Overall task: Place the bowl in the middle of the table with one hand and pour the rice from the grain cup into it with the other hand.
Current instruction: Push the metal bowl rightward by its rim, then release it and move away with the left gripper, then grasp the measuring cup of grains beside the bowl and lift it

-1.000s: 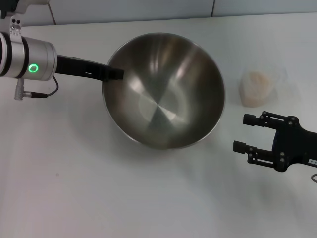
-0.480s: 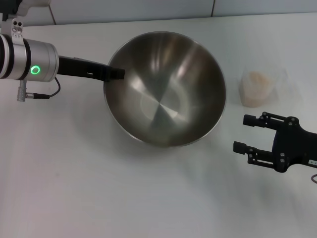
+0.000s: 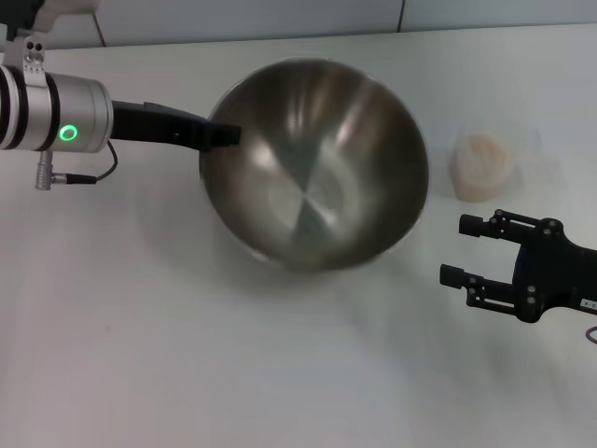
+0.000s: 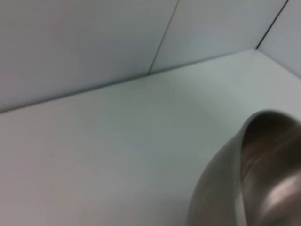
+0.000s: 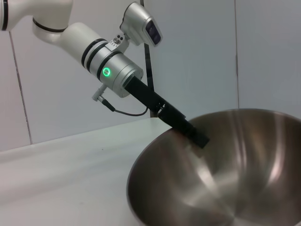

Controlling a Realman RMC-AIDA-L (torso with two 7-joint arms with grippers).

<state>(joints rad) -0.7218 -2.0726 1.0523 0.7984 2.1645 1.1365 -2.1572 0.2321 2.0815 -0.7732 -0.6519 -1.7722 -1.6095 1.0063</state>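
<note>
Left end effector (image 3: 222, 136): clamped on the bowl's left rim.
Bowl (image 3: 317, 168): mid-table toward the far edge, tilted, interior empty.
Grain cup (image 3: 482, 166): upright near the table's (image 3: 140, 355) right edge, holding rice (image 3: 480, 149).
Right end effector (image 3: 457, 250): fingers spread wide, empty, nearer the front edge than the cup.

Even, bright overhead light; the bowl (image 3: 312, 163) shows streaky glare inside and casts a soft shadow on the table (image 3: 187, 355). The left wrist view is blurred throughout, the bowl's rim smeared
</note>
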